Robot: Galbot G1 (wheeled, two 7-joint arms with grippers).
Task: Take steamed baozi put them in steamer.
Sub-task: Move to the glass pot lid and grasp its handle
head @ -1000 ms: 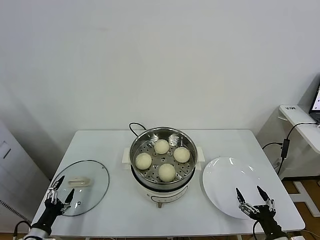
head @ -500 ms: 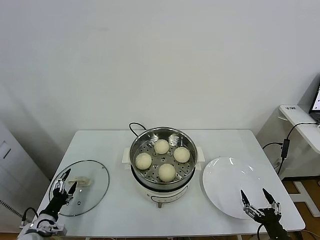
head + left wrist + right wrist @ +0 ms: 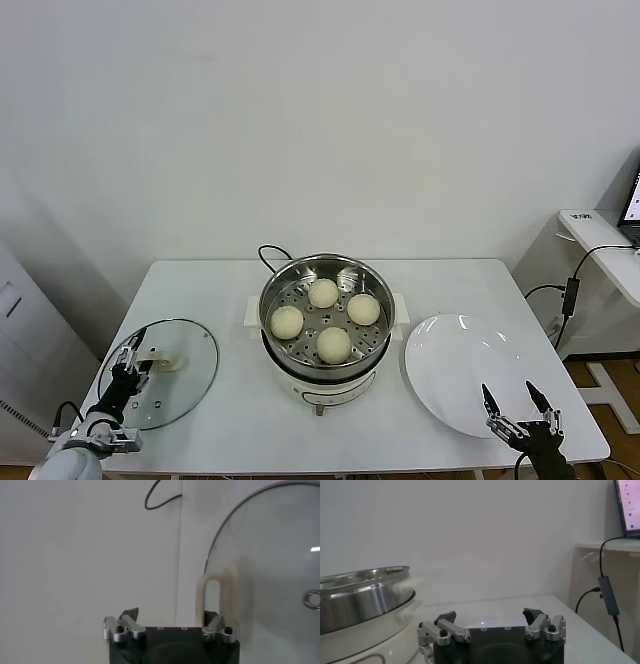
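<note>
Four cream-white baozi (image 3: 334, 343) lie on the perforated tray inside the steel steamer (image 3: 324, 275) at the table's middle; its rim also shows in the right wrist view (image 3: 365, 587). My left gripper (image 3: 130, 357) is open and empty, low at the table's front left, over the glass lid (image 3: 190, 360), with the lid's white handle (image 3: 216, 587) just before it. My right gripper (image 3: 516, 408) is open and empty at the front right, over the near edge of the white plate (image 3: 460, 360).
A black cord (image 3: 268, 256) runs from behind the steamer. The glass lid (image 3: 270, 545) lies flat on the white table (image 3: 220, 290). A side desk with a laptop (image 3: 632, 200) and cables stands to the right.
My left gripper has moved forward over the lid toward its handle. My right gripper has drawn back slightly toward the table's front edge. The baozi have not moved.
</note>
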